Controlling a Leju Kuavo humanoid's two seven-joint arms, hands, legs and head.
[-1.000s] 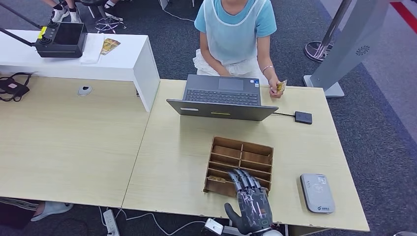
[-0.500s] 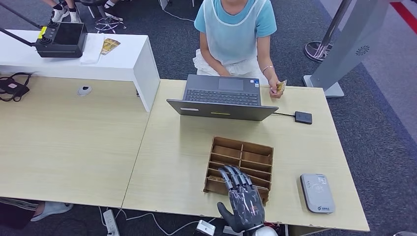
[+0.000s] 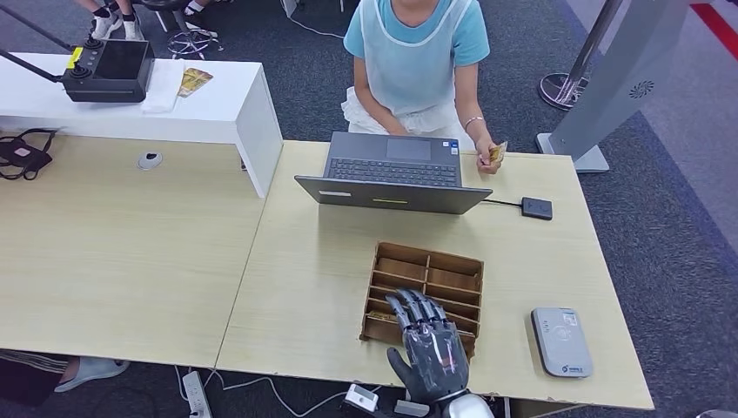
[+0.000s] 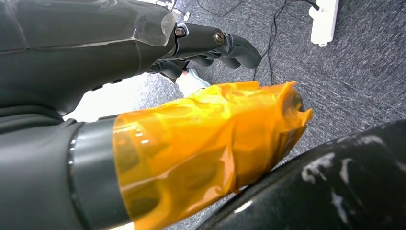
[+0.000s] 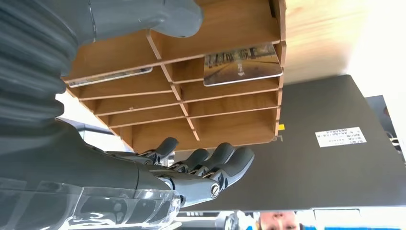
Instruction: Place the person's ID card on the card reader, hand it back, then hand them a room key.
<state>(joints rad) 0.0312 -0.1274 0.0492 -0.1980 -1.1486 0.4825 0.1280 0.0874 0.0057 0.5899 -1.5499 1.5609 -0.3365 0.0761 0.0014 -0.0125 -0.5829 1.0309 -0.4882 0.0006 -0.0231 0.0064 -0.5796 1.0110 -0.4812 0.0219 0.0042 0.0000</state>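
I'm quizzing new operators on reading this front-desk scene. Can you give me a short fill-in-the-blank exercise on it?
1. The right hand hovers over the wooden ____.
2. The person's hand holds a small ____ beside the laptop.
3. The card reader lies on the table to the organizer's ____.

Missing words: organizer; card; right

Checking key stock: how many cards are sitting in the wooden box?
2: a picture card in one column, a pale card in the other; the right hand may hide more.
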